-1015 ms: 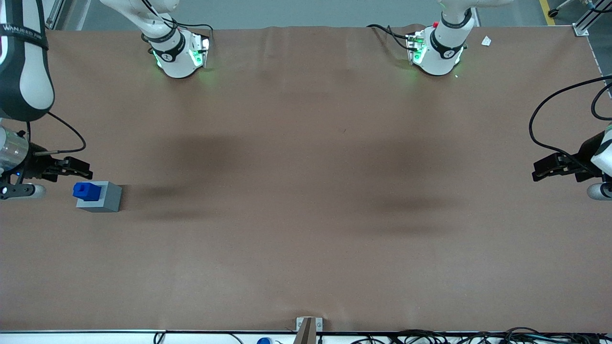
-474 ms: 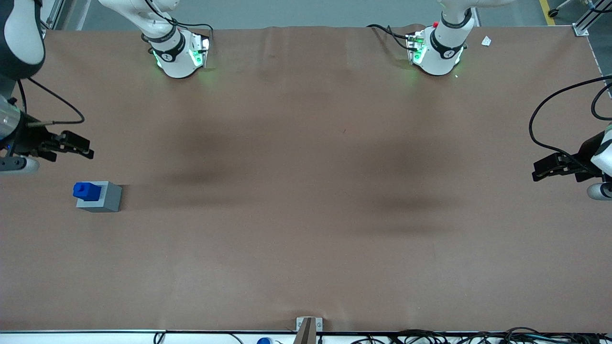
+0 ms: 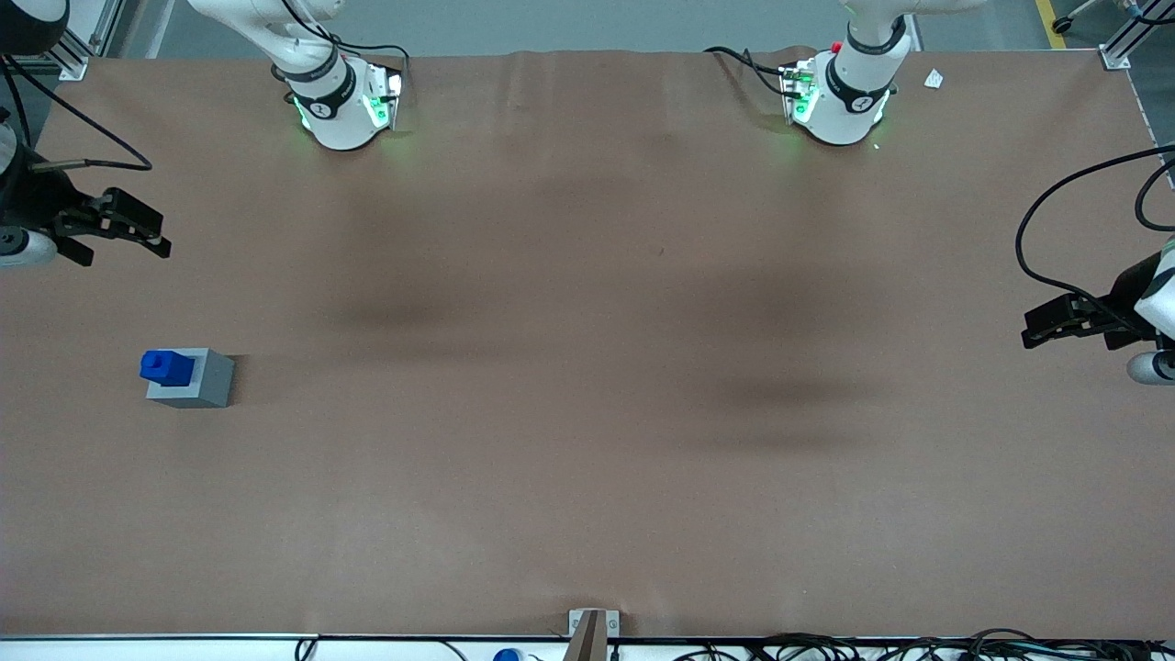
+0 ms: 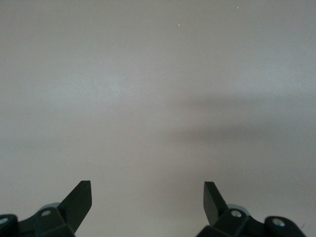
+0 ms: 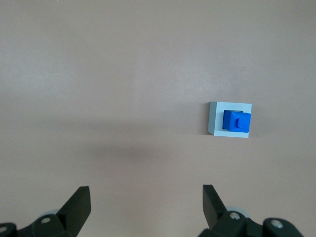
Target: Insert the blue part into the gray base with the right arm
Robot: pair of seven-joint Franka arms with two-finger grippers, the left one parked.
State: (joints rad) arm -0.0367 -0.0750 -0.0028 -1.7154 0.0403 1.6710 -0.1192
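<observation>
The blue part [image 3: 166, 366] sits in the top of the gray base [image 3: 194, 379], which stands on the brown table toward the working arm's end. Both also show in the right wrist view: the blue part [image 5: 236, 121] set in the gray base [image 5: 215, 118]. My right gripper [image 3: 138, 229] is open and empty, raised well above the table and farther from the front camera than the base. In the right wrist view the gripper [image 5: 146, 197] shows both fingers spread wide over bare table, apart from the base.
Two arm bases [image 3: 341, 101] [image 3: 840, 96] with green lights stand at the table edge farthest from the front camera. A small white scrap [image 3: 934, 79] lies near the parked arm's base. Cables [image 3: 826, 647] run along the near edge.
My right gripper has drawn away from the base, moving farther from the front camera and upward, empty. The blue part and gray base have not moved.
</observation>
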